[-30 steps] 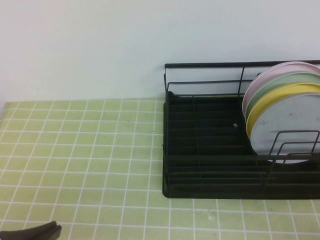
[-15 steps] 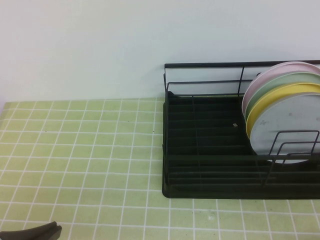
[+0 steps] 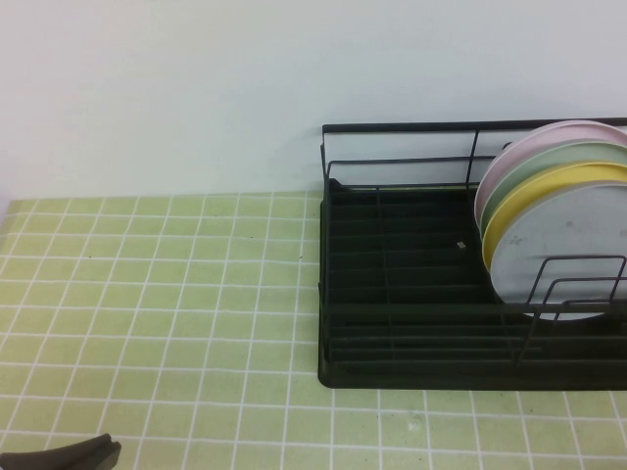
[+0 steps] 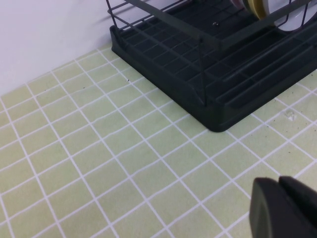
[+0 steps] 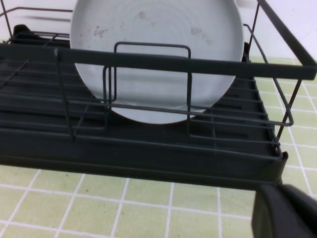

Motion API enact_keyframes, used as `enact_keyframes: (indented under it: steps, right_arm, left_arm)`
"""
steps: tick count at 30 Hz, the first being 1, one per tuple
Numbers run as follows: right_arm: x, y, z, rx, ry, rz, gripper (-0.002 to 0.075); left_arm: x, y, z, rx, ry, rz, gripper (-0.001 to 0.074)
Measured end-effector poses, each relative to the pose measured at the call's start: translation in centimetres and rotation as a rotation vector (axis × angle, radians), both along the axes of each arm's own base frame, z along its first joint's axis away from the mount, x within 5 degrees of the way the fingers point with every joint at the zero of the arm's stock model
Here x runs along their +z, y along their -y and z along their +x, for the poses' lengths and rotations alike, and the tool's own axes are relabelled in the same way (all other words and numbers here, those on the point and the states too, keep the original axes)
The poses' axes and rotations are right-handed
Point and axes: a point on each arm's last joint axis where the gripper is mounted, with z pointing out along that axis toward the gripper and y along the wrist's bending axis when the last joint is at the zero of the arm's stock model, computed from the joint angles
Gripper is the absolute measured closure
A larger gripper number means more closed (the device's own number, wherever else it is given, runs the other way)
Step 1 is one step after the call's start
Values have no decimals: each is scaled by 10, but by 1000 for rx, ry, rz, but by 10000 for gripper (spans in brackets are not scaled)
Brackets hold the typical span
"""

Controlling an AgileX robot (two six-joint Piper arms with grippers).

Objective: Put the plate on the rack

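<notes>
High view: a green tiled worktop (image 3: 157, 294) runs up to a pale wall (image 3: 196, 88). A black wire rack (image 3: 411, 127) sits on the right half, its back close to the wall. Four plates stand upright on edge at the rack's right end, packed one behind another: a pink plate (image 3: 529, 142) at the back, then a green plate (image 3: 502, 192), a yellow plate (image 3: 539, 192) and a grey plate (image 3: 568, 245) at the front. Two wire loops rise in front of the grey plate's lower part. The rest of the rack, to the left of the plates, holds nothing but a small pale speck on its floor. The left pincer (image 3: 106, 450) shows only as a dark tip at the near left corner, well apart from the rack. The right arm is out of this view.

Left wrist view: the left pincer hangs over bare tiles with its fingers pressed together, holding nothing. The rack's near left corner lies ahead of it, with open worktop between. The edges of the yellow and pink plates peep in at the rack's far end.

Right wrist view: the right pincer (image 5: 287, 213) is pressed together and empty, low over the tiles just in front of the rack's near right corner. The rack's front rail and the two wire loops stand between it and the grey plate, which stands upright in the rack and hides the plates behind it.
</notes>
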Motion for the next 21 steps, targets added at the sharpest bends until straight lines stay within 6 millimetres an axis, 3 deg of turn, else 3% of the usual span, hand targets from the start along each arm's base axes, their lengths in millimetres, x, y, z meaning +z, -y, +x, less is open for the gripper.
enact_keyframes:
  steps: [21]
  right_arm:
    - [0, 0, 0, 0, -2, 0, 725]
  left_arm:
    - [1, -1, 2, 13, 30, 14, 737]
